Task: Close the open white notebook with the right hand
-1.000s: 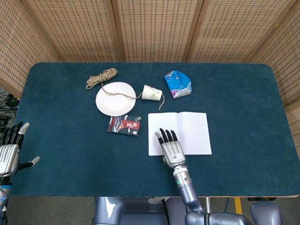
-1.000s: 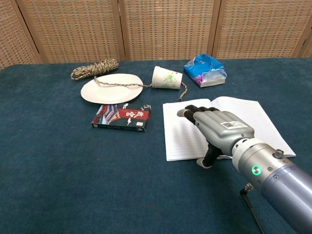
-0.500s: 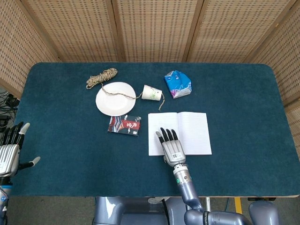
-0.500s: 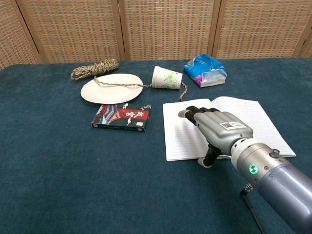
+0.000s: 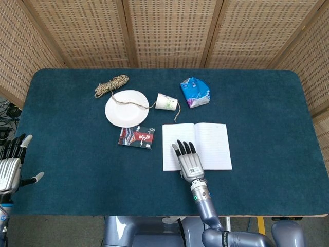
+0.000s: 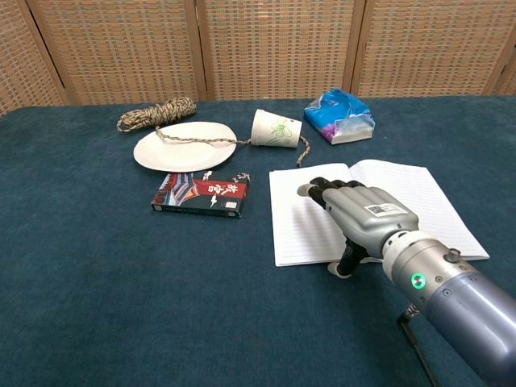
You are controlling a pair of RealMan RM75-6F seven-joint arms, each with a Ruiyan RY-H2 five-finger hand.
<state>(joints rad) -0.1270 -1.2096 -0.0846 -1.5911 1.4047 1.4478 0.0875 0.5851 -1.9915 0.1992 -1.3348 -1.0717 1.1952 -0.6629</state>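
The white notebook [image 5: 197, 144] [image 6: 411, 193] lies open and flat on the blue table, right of centre. My right hand [image 5: 187, 160] [image 6: 361, 212] hovers palm down over the near part of its left page, fingers stretched forward and a little apart, thumb hanging at the page's near edge. It holds nothing. Whether the fingers touch the paper I cannot tell. My left hand [image 5: 11, 164] stands open off the table's left edge in the head view, holding nothing.
A red and black box [image 5: 137, 138] [image 6: 200, 195] lies just left of the notebook. Behind are a white plate [image 5: 126, 107], a tipped paper cup [image 5: 166, 102], a rope coil [image 5: 111, 85] with a strand across plate and cup, and a blue packet [image 5: 195, 91].
My right hand has barely moved over the notebook. Nothing else has moved.
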